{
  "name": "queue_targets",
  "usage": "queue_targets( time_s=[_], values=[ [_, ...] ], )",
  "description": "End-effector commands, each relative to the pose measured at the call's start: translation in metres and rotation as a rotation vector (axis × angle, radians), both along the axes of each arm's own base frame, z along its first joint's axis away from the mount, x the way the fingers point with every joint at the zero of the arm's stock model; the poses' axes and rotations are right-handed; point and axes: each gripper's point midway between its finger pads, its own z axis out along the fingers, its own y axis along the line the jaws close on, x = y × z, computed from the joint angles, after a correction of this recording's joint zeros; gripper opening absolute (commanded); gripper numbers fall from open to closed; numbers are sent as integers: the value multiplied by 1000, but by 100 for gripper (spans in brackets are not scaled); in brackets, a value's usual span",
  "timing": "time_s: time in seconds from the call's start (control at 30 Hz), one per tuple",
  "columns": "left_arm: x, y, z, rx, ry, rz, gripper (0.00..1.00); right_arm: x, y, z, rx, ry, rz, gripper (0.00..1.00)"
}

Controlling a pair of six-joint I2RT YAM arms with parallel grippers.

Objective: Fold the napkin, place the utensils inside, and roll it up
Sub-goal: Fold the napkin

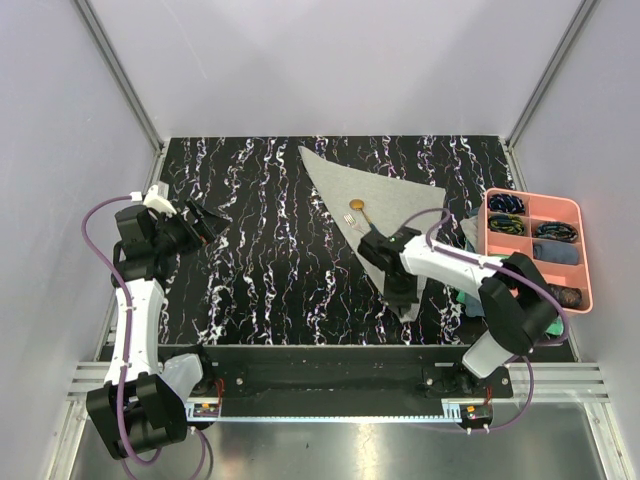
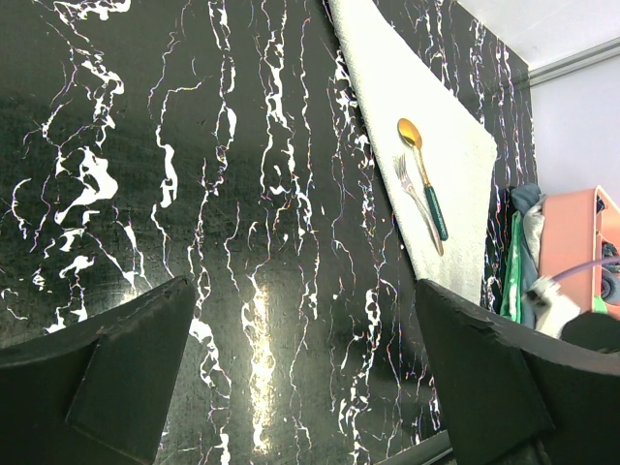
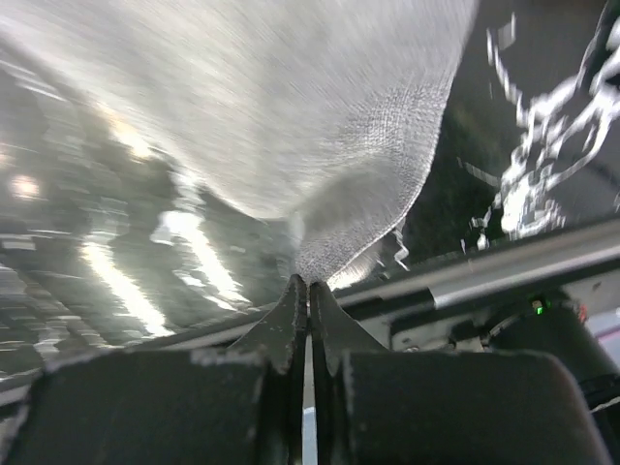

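The napkin [image 1: 355, 185] lies folded into a long triangle on the black marbled table, right of centre. The gold spoon [image 1: 357, 207] and fork [image 1: 349, 218] lie side by side on it near its left edge; their handles run toward the right arm. My right gripper [image 1: 403, 300] is shut on the napkin's near corner; the wrist view shows the tips [image 3: 308, 286] pinching the cloth [image 3: 291, 116], which is lifted slightly. My left gripper [image 1: 210, 218] is open and empty at the far left, well away from the napkin. Its wrist view shows the napkin [image 2: 407, 87], spoon [image 2: 422, 174] and fork [image 2: 417, 199].
A pink compartment tray [image 1: 535, 195] with small dark items stands at the right edge. Dark green and teal folded cloths [image 1: 468, 235] lie between the tray and the napkin, partly under the right arm. The table's metal front rail [image 3: 504, 266] is just on the near side of the right gripper.
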Motion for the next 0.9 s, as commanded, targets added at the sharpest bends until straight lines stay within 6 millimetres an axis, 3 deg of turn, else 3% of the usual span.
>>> queue_targets(
  time_s=[0.0, 0.33, 0.7, 0.87],
  values=[
    [4, -4, 14, 2, -61, -30, 99, 42, 4, 15, -67, -104, 74, 0],
    [3, -4, 12, -1, -53, -32, 99, 137, 39, 20, -69, -231, 150, 0],
    [5, -5, 9, -6, -41, -34, 99, 216, 63, 21, -28, -316, 191, 0],
    [5, -4, 8, -7, -38, -34, 99, 249, 84, 25, 8, -370, 213, 0]
  ],
)
